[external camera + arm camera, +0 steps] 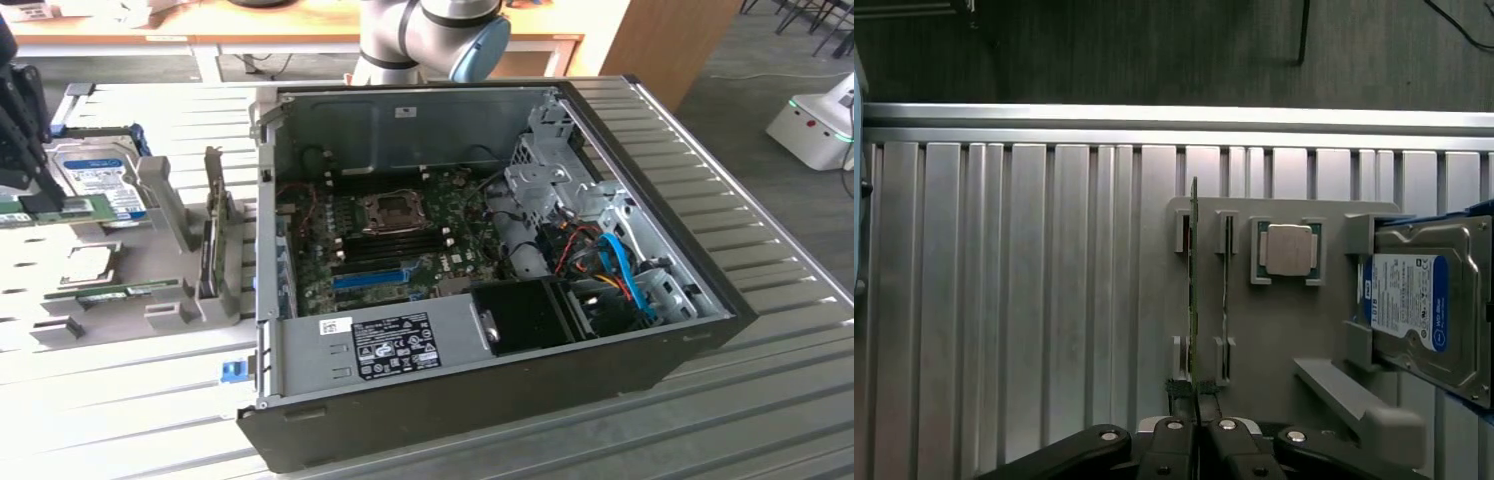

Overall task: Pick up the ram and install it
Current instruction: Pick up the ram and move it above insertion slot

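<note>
Gripper (1197, 432) stood nearly shut, its fingers (1176, 440) pinched from both sides on one end of the ram (1194, 290), with only the thin board between them. From the grip, the ram ran straight out, on edge. It looked to hang just above the grey holder (1274, 330) rather than seated in a slot, though that was hard to be sure of.

As a judgement, the ram would be light and stiff but fragile. It is a thin board that can flex or crack if twisted, with chips and edge contacts best left untouched. A hold on the flat faces near one end, as here, leaves a long free length, so any tilt would swing the far tip.

Just beside the ram, a second stick (1226, 290) sat on edge in the holder. Further out lay a CPU (1289, 250) in its pocket, then a hard drive (1414, 300) propped on its stand. Well apart from the gripper, on the exterior view's right, the open case (400, 355) lay on the slatted table (747, 400), its motherboard (400, 240) exposed
</note>
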